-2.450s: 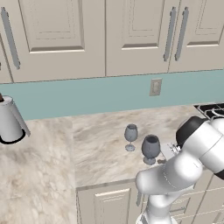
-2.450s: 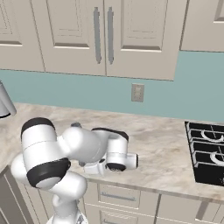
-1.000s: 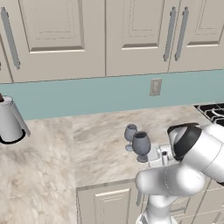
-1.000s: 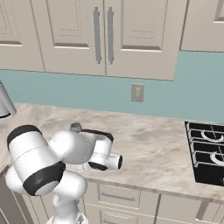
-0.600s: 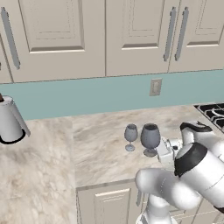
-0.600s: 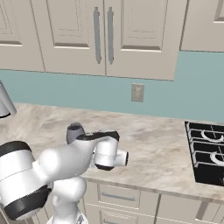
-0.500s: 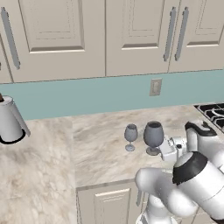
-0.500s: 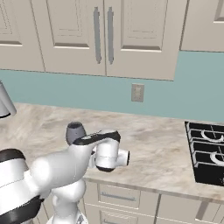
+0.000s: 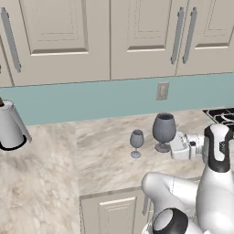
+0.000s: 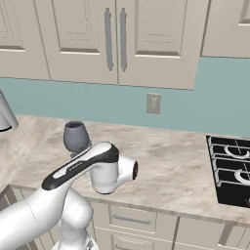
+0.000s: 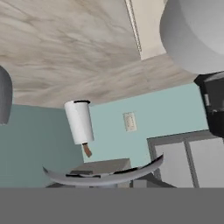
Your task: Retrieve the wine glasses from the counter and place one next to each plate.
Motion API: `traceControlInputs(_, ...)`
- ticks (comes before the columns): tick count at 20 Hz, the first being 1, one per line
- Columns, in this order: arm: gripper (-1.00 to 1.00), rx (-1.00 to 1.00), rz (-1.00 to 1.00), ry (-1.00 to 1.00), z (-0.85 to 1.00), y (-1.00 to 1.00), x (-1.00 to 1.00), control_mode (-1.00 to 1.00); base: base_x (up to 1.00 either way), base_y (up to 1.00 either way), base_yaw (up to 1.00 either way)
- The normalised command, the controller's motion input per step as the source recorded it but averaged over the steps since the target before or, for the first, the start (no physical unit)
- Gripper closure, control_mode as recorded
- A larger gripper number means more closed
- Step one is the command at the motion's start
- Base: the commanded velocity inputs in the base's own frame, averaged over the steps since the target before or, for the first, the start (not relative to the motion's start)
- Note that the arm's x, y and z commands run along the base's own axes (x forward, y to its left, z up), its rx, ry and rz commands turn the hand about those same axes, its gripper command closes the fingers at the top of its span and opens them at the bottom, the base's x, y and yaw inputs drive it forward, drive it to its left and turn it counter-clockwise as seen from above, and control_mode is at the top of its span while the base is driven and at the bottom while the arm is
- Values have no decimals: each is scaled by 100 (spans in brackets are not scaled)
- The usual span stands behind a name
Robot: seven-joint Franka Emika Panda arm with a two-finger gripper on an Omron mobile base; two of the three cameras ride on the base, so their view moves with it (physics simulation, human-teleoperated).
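A: Starting with the glasses. Where is the wider wine glass (image 9: 164,130)?

B: Upright, near the counter's (image 9: 103,157) front edge, right of centre in the left base view. Its round foot is against the front of the gripper (image 9: 172,147), which reaches in level from the right. The foot looks to be slightly clear of the stone, though I can't be certain.

A: And the gripper's state?

B: Pinched on the glass low down, at the stem by the foot. The fingers are mostly hidden. In the hand view, the foot's rim (image 11: 105,176) curves right across the bottom, where the tips would be.

A: The other one?

B: The smaller wine glass (image 9: 136,142) stands on the counter just left of the wider one. It is near it but apart, untouched. No plates are in these views.

A: From the right side?

B: The wider glass's bowl (image 10: 75,136) rises behind the white forearm, which covers its stem and foot.

A: Surroundings?

B: A white paper towel roll on a holder stands far left on the worktop, well apart from the glasses. A wall socket (image 9: 162,90) is set in the teal backsplash (image 9: 82,101) behind the glasses. A black hob (image 10: 230,170) is at the right end. Cream upper cabinets (image 9: 137,36) with long bar handles hang above.
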Motion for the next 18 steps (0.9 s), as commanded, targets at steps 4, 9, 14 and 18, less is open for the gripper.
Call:
traceControlInputs(4, 100, -2, -3, -13, 21, 0, -13, -100, 0, 0, 0)
traceControlInputs(9, 100, 0, 0, 0, 0, 0, 0, -100, 0, 0, 0)
traceControlInputs(14, 100, 0, 0, 0, 0, 0, 0, -100, 0, 0, 0)
traceControlInputs(18, 100, 0, 0, 0, 0, 0, 0, -100, 0, 0, 0)
